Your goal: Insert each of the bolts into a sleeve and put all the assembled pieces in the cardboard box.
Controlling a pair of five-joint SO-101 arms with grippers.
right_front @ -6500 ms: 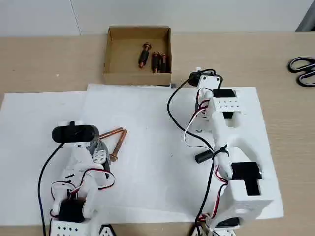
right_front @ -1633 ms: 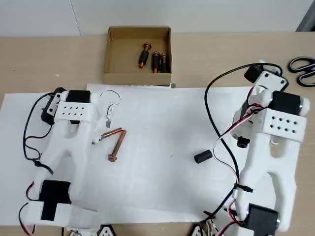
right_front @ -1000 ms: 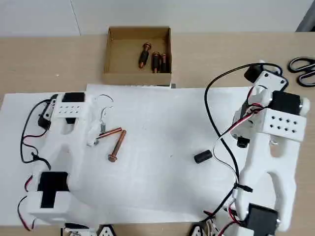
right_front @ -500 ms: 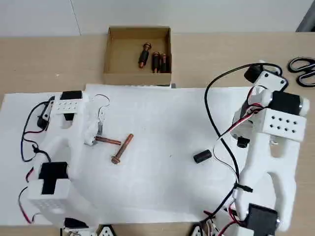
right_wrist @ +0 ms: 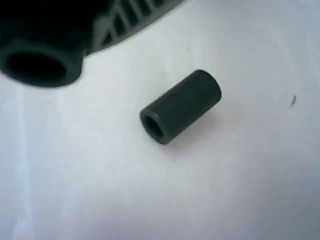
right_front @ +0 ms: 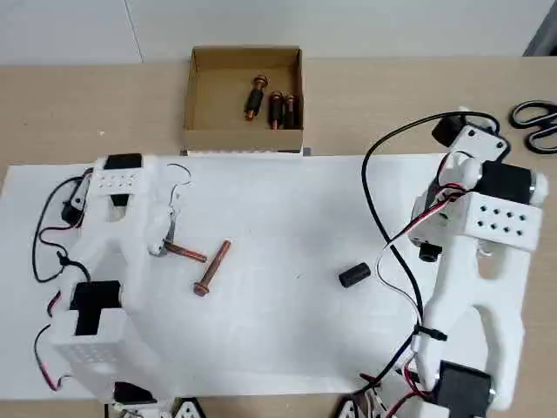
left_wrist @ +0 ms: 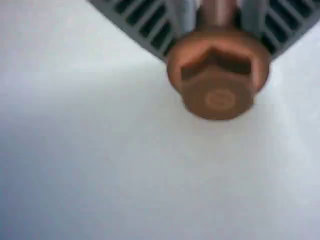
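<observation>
Bolt (left_wrist: pixel 217 85) clenched by left fingers (left_wrist: pixel 135 20), sleeve (right_wrist: pixel 37 65) by right fingers (right_wrist: pixel 135 15); scissors (right_front: pixel 546 128) lie well apart.

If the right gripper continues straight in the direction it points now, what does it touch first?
The right gripper points down: probably the white paper, beside the loose sleeve, with its held sleeve touching first. Depth is unclear.
</observation>
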